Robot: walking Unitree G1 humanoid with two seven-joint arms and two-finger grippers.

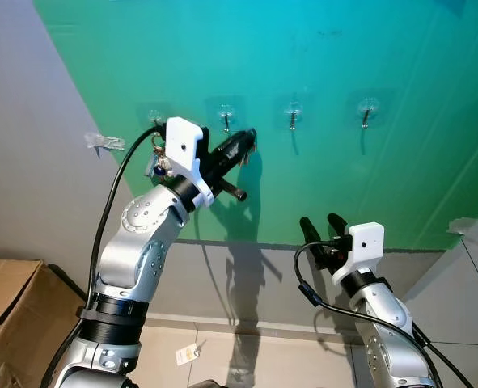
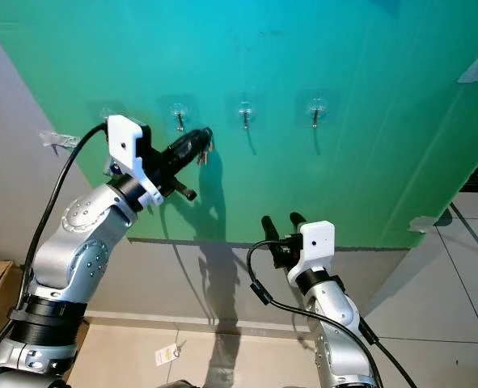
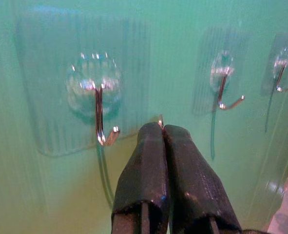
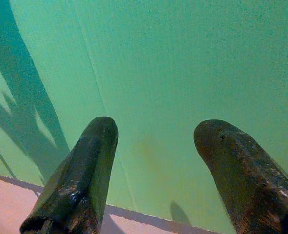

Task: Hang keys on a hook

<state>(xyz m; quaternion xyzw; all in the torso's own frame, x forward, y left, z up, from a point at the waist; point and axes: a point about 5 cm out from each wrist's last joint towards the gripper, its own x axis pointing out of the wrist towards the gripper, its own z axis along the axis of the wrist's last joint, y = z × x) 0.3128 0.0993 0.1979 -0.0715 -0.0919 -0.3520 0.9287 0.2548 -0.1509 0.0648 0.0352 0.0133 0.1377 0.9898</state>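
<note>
Four hooks (image 1: 226, 118) on the green wall (image 1: 368, 48); left gripper (image 1: 247, 143) raised just beside the second, fingers pressed together on the keys (image 3: 160, 120), barely visible at the tips. Right gripper (image 1: 323, 227) idle below, spread, empty. Step: final approach; next, I judge, the ring must be lifted over the hook tip before release.

Green board (image 1: 327, 56) on a grey wall, bearing a row of four clear stick-on hooks (image 1: 293, 113). The left gripper (image 1: 247, 142) is raised to the board just beside and below the second hook from the left (image 1: 226, 115), its black fingers pressed together on keys (image 1: 251, 148). The right gripper (image 1: 323, 226) is held lower, fingers apart. A cardboard box (image 1: 8, 311) stands at lower left; a paper tag (image 1: 188, 353) lies on the floor.
</note>
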